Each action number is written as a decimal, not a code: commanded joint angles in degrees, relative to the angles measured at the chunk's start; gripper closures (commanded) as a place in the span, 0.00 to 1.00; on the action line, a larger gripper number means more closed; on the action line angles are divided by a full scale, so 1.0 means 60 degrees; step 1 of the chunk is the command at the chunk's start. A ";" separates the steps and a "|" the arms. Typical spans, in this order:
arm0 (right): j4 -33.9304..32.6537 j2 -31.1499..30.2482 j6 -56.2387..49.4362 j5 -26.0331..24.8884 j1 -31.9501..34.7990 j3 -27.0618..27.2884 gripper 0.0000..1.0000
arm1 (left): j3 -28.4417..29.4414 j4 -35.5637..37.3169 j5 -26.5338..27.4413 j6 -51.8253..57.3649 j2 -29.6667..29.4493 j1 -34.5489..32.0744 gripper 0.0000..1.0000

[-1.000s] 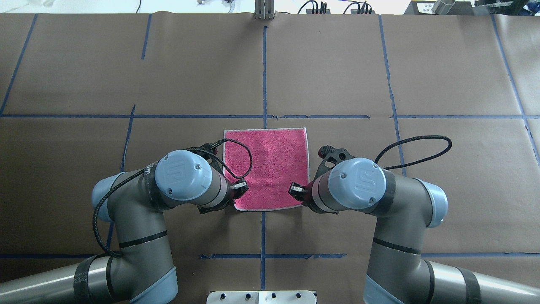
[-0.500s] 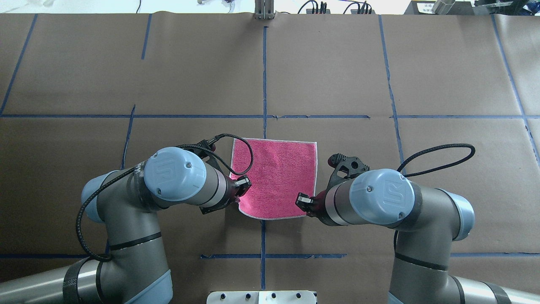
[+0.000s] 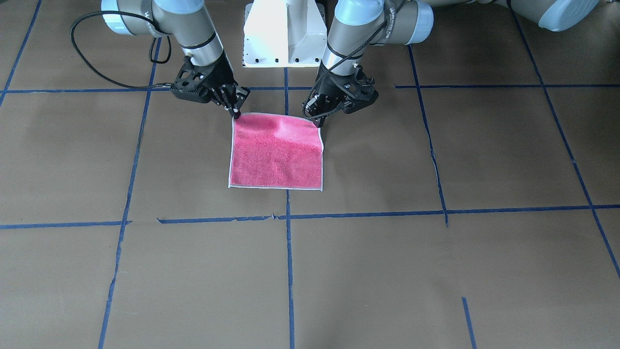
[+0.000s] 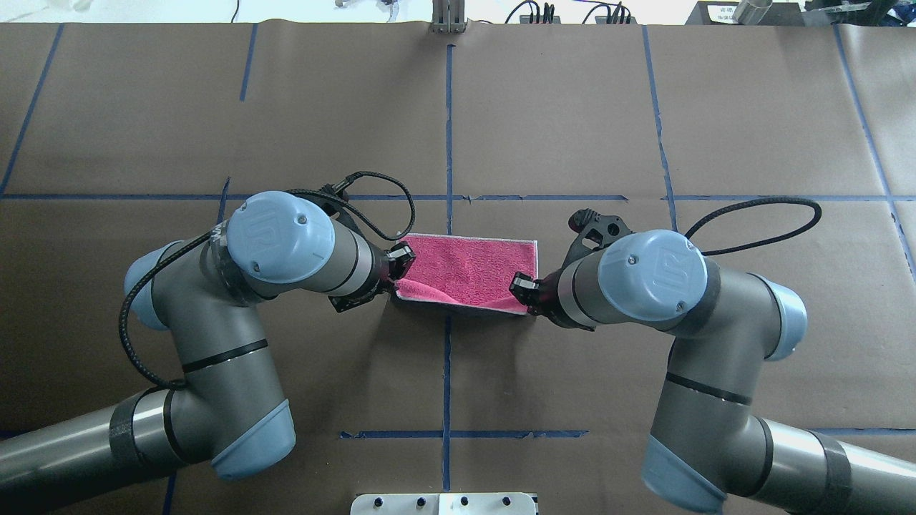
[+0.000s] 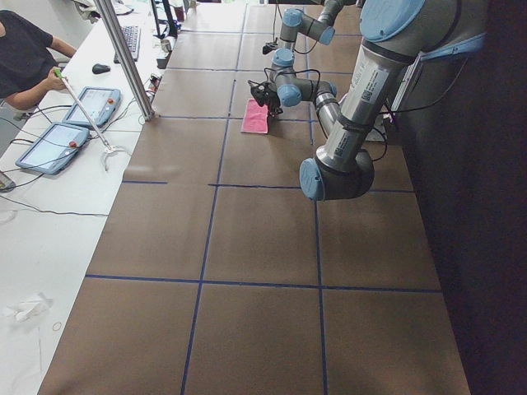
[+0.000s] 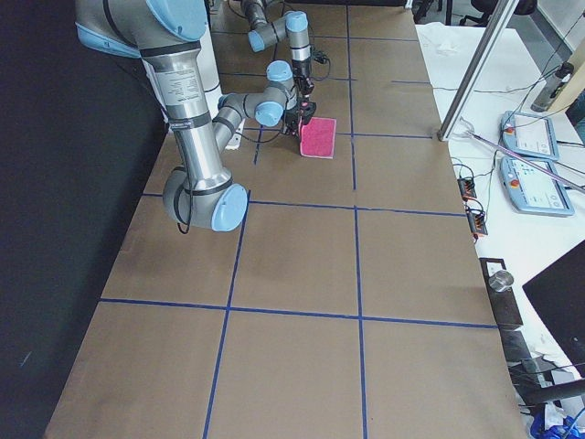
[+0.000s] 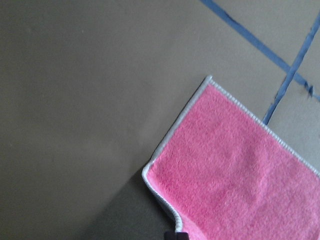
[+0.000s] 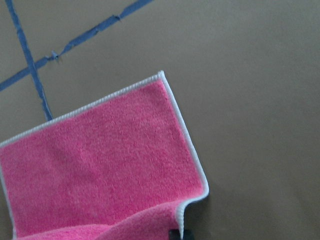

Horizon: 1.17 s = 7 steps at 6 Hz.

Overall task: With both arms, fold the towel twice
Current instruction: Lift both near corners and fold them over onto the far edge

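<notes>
Seen from the front, the towel (image 3: 276, 155) lifts off the brown surface (image 3: 436, 266) along its edge nearest the robot. From overhead it has narrowed to a strip since half a second ago. The left pincer (image 4: 399, 260) and right pincer (image 4: 522, 288) each clamp a raised corner, elbows splayed outward.

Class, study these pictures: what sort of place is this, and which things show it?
Most likely a robotics lab. Two robot arms work a pink towel on a table papered brown and gridded with blue tape, while a person is at a side bench with control tablets.
</notes>
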 commanded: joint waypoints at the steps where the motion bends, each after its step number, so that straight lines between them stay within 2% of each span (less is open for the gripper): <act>1: 0.0021 0.0880 -0.0010 0.0014 0.0556 -0.1242 0.99 | 0.1040 -0.0737 0.0011 -0.0060 -0.0273 -0.0249 1.00; 4: 0.0050 0.1103 -0.0010 0.0014 0.0851 -0.1891 0.99 | 0.1893 -0.1196 0.0303 -0.0046 -0.0625 -0.0279 1.00; 5: 0.0065 0.1264 -0.0010 0.0014 0.0851 -0.2184 0.97 | 0.1939 -0.1196 0.0304 -0.0016 -0.0626 -0.0294 0.93; 6: 0.0065 0.1323 -0.0010 0.0014 0.0938 -0.2404 0.78 | 0.2389 -0.1588 0.0594 0.0056 -0.0641 -0.0482 0.54; 7: 0.0079 0.1556 0.0005 0.0014 0.1084 -0.2653 0.65 | 0.2712 -0.2157 0.0582 0.0086 -0.0626 -0.0760 0.30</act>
